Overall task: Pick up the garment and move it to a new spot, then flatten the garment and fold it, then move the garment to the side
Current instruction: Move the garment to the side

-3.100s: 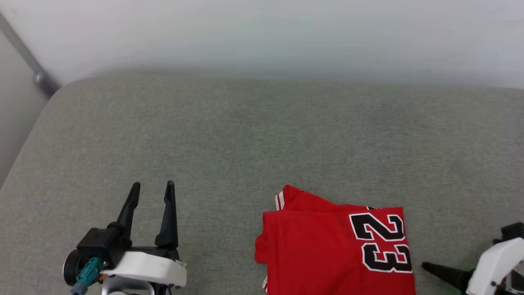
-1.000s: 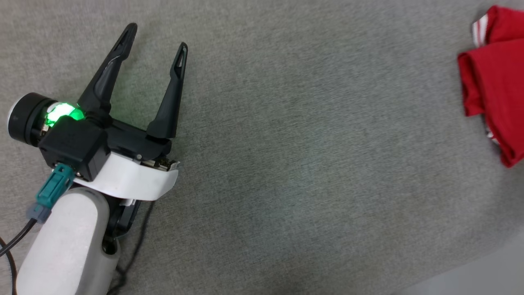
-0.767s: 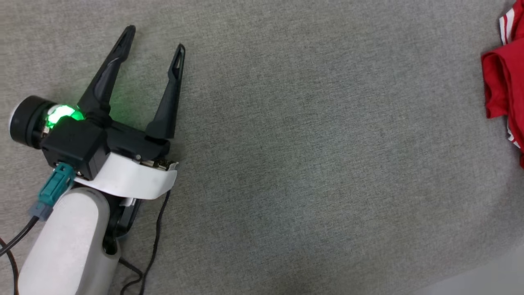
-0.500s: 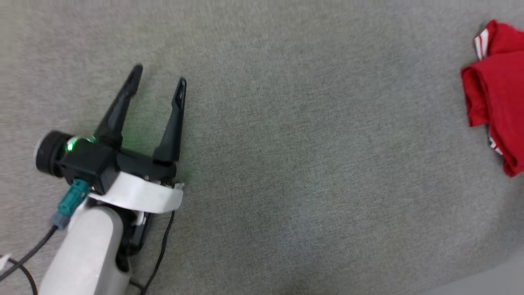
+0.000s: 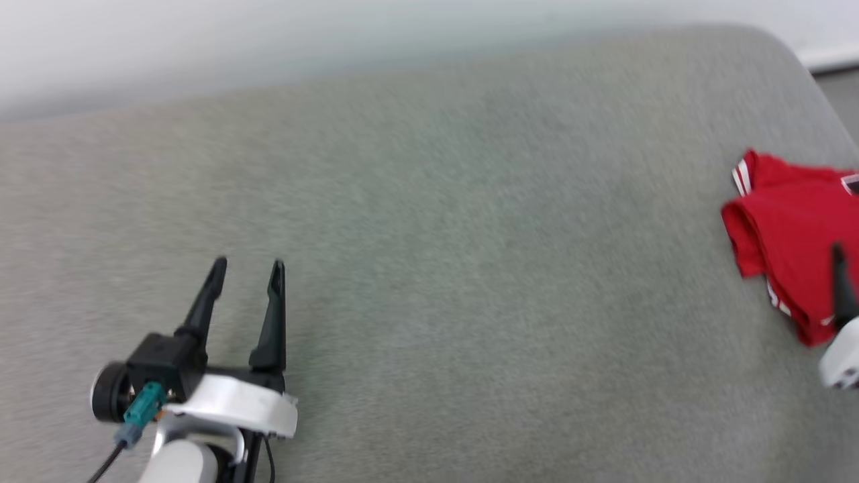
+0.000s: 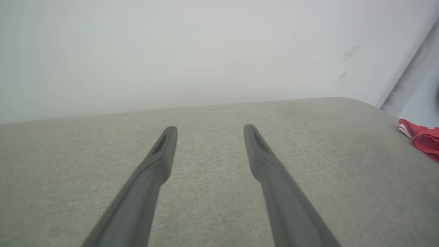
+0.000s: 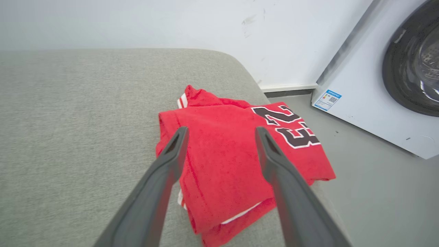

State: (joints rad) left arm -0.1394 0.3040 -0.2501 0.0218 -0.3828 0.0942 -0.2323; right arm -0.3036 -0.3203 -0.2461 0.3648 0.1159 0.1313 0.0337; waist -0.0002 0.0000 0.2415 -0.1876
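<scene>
The garment (image 7: pixel 219 120), a red jersey with a black "23", lies folded at the right end of the grey padded surface (image 5: pixel 429 268), its numbered part reaching the edge. In the head view the garment (image 5: pixel 785 235) shows at the far right. My right gripper (image 7: pixel 222 132) hovers just above it, open, with nothing between the fingers; one dark finger (image 5: pixel 839 275) rises in front of the cloth. My left gripper (image 5: pixel 249 265) stands open over bare padding at the lower left, far from the garment. Beyond the open left gripper (image 6: pixel 210 128), a red corner of the garment (image 6: pixel 423 140) peeks in at the right.
A white wall runs behind the padded surface. A white washing machine (image 7: pixel 394 85) with a dark round door stands on the grey floor to the right, past the surface's rounded corner. Bare padding stretches between the two grippers.
The head camera has tilted up, bringing in the wall and the surface's far edge. A right finger now shows in front of the garment. The left gripper stays open.
</scene>
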